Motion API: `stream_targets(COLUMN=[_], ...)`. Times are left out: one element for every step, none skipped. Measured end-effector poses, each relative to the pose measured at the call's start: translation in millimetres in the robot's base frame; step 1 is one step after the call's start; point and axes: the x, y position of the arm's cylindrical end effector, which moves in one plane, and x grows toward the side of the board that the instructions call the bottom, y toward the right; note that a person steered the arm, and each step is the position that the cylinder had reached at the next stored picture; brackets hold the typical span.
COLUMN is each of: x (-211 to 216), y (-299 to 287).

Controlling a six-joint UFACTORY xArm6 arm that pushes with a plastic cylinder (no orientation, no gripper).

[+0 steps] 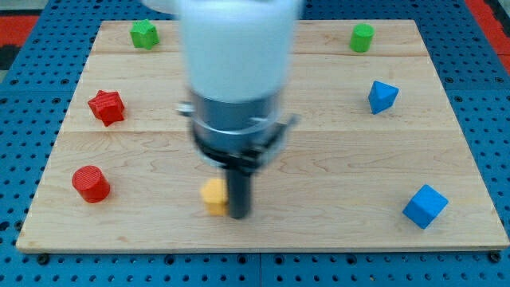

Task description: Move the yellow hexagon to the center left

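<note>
The yellow hexagon (213, 195) lies on the wooden board (319, 167) near the view's bottom, a little left of the middle. My tip (240, 215) stands right beside it on its right side, touching or nearly touching. The rod comes down from the arm's wide white and dark body (237, 80), which is blurred and hides the board's middle behind it.
A red star block (106, 107) and a red cylinder (91, 183) sit at the view's left. A green block (144, 33) is at top left, a green cylinder (362, 37) at top right. Two blue blocks (382, 96) (424, 206) sit at the right.
</note>
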Motion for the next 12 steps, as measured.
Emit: stream_targets(x=[-44,-66,-42,22,43,-13,-56,-63,-80,-88,-101,-100], y=[-57,-103,-82,-99,-149,-152,-155,-147,-147,-132,-105,-102])
